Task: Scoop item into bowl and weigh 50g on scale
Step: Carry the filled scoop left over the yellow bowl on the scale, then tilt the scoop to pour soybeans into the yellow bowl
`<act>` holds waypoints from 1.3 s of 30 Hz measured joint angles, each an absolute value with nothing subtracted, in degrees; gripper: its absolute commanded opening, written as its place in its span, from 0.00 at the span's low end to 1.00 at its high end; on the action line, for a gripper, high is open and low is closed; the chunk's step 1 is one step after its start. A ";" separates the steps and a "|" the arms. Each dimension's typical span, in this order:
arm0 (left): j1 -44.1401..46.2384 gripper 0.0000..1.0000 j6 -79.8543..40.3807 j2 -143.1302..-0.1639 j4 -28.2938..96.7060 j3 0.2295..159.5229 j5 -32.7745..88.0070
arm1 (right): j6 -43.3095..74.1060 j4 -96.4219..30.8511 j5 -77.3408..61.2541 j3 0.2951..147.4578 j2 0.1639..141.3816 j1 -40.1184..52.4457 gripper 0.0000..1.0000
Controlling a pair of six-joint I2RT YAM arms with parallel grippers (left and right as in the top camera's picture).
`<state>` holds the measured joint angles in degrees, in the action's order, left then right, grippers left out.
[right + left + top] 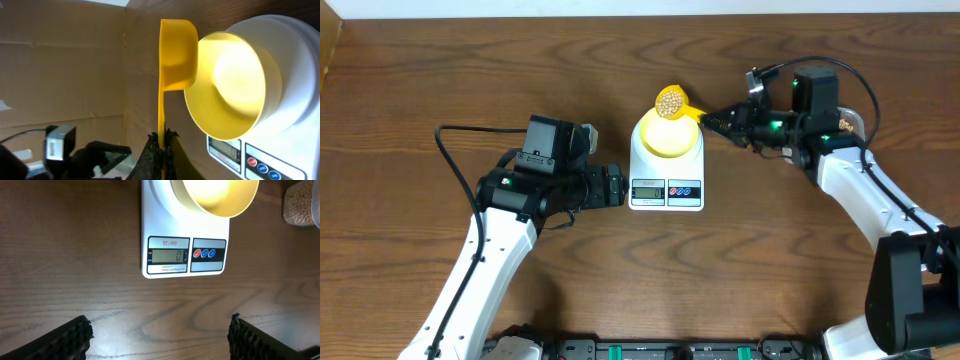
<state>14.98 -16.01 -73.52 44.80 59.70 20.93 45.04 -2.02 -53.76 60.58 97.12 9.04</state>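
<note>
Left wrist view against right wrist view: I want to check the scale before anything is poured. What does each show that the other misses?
Only the left wrist: the display reading zero, a clear tub of beans at the right edge, and the open left gripper. Only the right wrist: the yellow scoop, its handle pinched in the shut right gripper, cup beside the bowl's rim. Both: the empty bowl on the scale.

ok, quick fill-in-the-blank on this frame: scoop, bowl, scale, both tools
1. The right tool is shut on the handle of the yellow ____ full of beans.
2. The bowl standing on the scale is ____ inside.
3. The scale's display reads ____.
4. The left tool is ____, holding nothing.
Missing: scoop; empty; 0; open
</note>
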 measured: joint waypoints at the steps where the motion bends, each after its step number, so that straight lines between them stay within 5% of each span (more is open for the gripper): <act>1: 14.98 0.89 -16.01 -73.52 44.80 59.70 20.93 | 44.36 -2.72 -53.06 60.58 97.12 9.28 0.02; 39: 14.98 0.89 -16.01 -73.52 44.73 59.70 20.93 | 11.46 -27.24 -23.70 69.84 92.62 22.04 0.02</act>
